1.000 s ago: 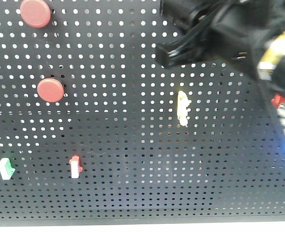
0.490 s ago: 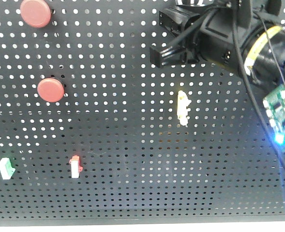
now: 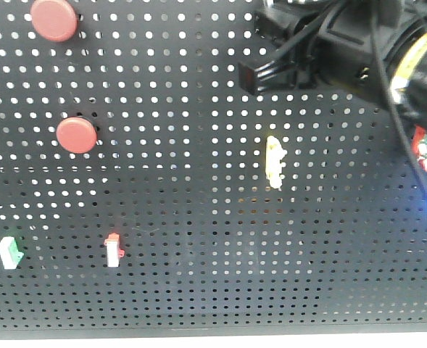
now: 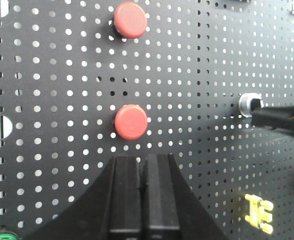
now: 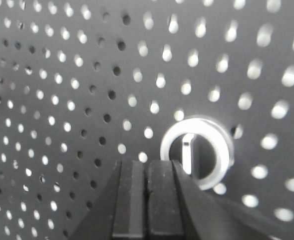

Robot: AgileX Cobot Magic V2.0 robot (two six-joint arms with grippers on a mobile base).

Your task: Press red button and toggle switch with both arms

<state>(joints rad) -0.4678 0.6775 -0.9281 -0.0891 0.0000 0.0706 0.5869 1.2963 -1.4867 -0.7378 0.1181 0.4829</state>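
I use the lower round red plastic button (image 4: 131,121) as my marker for where things are. It sits on the black metal board full of little holes (image 4: 47,75).

My left gripper (image 4: 143,162) is just below this button and points up at it. Its 2 black fingers (image 4: 127,200) are squeezed flat together with nothing between them. I think I hold them that way to make 1 blunt tip, because a button needs a poke and not a pinch. The tip is not on the button yet. I can see a strip of board between them.

The small silver toggle switch with a round metal ring (image 4: 250,104) is well to the right of the button and a little higher. My right gripper (image 5: 147,167) is right up at that ring. Its 2 fingers are shut tight and empty too. The tip is just beside the little lever (image 5: 187,152). I cannot tell if it touches. I think it comes in from the side so it can flick the lever over.

A second round red button (image 4: 130,20) is straight above my marker. I think the lower 1 is mine, because my left tip aims at it. A yellow plastic clip (image 4: 259,215) is below my marker and far to the right, out of the way.
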